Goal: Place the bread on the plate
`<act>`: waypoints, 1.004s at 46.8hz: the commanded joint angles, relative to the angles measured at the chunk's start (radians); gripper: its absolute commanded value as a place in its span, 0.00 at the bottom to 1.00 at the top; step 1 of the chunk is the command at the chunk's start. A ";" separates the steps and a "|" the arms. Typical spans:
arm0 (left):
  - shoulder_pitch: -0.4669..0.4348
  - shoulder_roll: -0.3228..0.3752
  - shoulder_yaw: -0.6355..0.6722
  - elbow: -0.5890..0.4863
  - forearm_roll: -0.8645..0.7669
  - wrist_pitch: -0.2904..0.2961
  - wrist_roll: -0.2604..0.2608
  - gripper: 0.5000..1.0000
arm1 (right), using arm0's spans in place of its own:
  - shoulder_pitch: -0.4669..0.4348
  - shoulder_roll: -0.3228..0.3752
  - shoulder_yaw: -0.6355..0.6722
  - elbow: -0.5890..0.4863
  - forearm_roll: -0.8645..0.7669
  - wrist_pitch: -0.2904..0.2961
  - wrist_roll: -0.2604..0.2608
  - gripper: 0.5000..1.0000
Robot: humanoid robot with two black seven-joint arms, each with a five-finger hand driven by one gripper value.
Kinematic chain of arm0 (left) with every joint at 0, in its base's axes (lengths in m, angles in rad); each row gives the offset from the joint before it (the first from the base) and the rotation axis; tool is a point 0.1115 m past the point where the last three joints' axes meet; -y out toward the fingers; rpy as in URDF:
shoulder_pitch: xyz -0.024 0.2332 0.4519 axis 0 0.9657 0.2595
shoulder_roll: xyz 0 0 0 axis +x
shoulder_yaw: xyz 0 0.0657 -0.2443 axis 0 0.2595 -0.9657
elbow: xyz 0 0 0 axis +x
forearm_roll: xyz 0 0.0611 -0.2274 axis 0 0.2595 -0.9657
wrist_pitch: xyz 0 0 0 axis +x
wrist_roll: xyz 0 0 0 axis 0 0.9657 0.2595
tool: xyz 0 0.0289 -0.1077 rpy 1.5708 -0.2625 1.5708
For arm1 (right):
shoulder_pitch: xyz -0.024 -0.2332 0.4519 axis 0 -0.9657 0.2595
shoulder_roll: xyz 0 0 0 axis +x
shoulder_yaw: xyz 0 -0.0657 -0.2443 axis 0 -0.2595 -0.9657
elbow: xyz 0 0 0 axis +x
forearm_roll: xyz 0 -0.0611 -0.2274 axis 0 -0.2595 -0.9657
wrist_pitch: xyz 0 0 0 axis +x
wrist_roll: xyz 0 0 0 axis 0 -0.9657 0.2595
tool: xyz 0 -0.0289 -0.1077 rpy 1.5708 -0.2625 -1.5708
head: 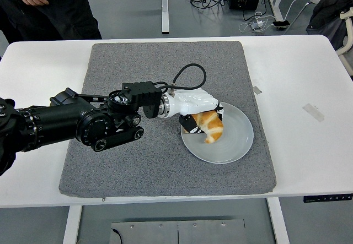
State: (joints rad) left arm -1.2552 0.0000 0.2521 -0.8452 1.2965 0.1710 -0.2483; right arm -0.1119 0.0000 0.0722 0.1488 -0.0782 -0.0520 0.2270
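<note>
Over the plate (234,145), the bread (211,127), judged light and soft, is clasped around its middle by the left hand (194,110).

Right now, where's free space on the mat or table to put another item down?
Free: the grey mat between its far edge and the left hand; the mat's near strip below the arm; bare white table right of the mat, apart from two tape bits. Crowded: the plate, where the hand holds the bread.
</note>
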 commanded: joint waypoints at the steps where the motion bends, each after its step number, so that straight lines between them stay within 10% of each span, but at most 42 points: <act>1: 0.000 0.000 0.001 0.000 0.000 -0.001 0.003 0.67 | 0.000 0.000 0.000 0.000 0.000 0.000 0.000 1.00; 31: -0.069 0.000 -0.019 -0.031 -0.147 -0.016 0.001 0.94 | 0.000 0.000 0.000 0.000 0.000 0.000 0.000 1.00; 47: -0.174 0.000 -0.217 -0.029 -0.535 -0.166 0.001 0.95 | 0.000 0.000 0.000 0.000 0.000 0.000 0.000 1.00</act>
State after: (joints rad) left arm -1.4126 0.0000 0.0650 -0.8760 0.8121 0.0107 -0.2473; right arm -0.1119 0.0000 0.0722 0.1488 -0.0782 -0.0521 0.2272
